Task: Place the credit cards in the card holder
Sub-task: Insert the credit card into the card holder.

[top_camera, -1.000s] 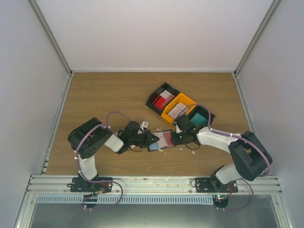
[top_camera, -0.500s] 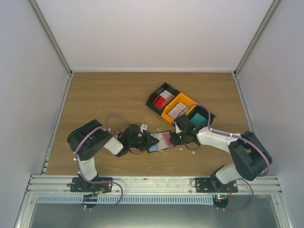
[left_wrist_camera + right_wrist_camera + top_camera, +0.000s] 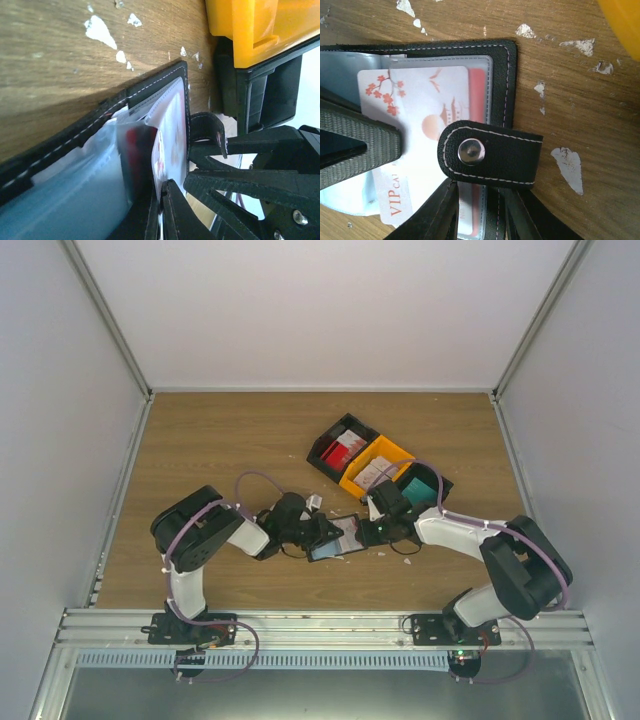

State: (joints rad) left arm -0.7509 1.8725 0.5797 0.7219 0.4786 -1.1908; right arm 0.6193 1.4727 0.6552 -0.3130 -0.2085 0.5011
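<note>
The card holder (image 3: 338, 538), a black wallet, lies open on the table between my two grippers. My left gripper (image 3: 320, 533) is at its left side, shut on a whitish card (image 3: 420, 100) printed with red blossoms and "VIP". The card lies partly inside a clear sleeve; it also shows edge-on in the left wrist view (image 3: 172, 135). A red card (image 3: 477, 85) sits in the sleeve beneath. My right gripper (image 3: 368, 531) is part open at the wallet's right edge (image 3: 502, 75), just under the snap strap (image 3: 490, 152).
Three joined bins stand behind the wallet: a black one (image 3: 343, 448) with red-and-white cards, a yellow one (image 3: 375, 468) with whitish cards, and a black one (image 3: 420, 488) with teal cards. White crumbs (image 3: 100, 30) dot the wood. Grey walls surround the table.
My left arm has moved right, carrying the whitish card further over the open wallet. The right arm and the wallet have stayed almost still.
</note>
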